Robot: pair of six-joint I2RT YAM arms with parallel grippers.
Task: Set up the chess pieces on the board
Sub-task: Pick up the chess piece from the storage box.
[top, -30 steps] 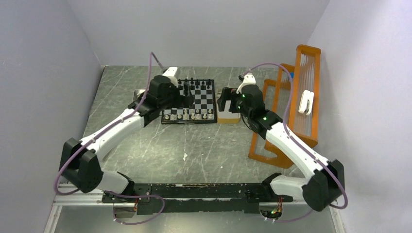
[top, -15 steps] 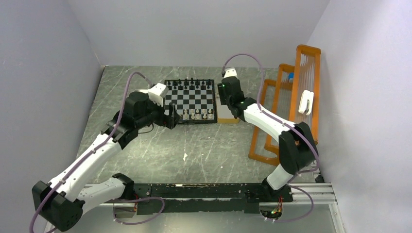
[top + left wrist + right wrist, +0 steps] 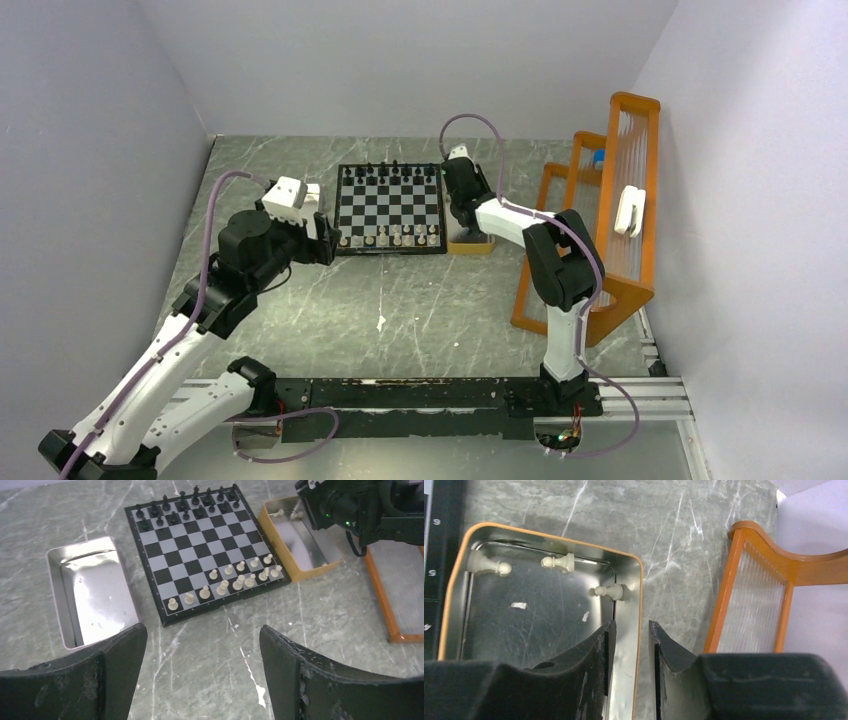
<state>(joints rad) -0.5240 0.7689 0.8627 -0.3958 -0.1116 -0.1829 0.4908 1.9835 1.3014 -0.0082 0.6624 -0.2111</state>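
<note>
Three cream chess pieces (image 3: 557,561) lie in the orange tin (image 3: 640,605).

light: bright, even, diffuse | shadows: soft, faint | glare: sheen inside metal tin (image 3: 95,595) | focus: mostly sharp

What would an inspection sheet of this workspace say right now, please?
Surface: grey marbled table, white flecks.
Job's things: board; black pieces on far rows; white pieces on near rows, gaps left; three spare pieces lying in orange-rimmed tin.
Clutter: silvery tin left of board, empty; orange rack at right.
Grippers: left gripper open, empty; right gripper nearly closed over the tin's rim, grip unclear.
Cables: purple cables loop from both arms.
Surroundings: plain walls on three sides.
</note>
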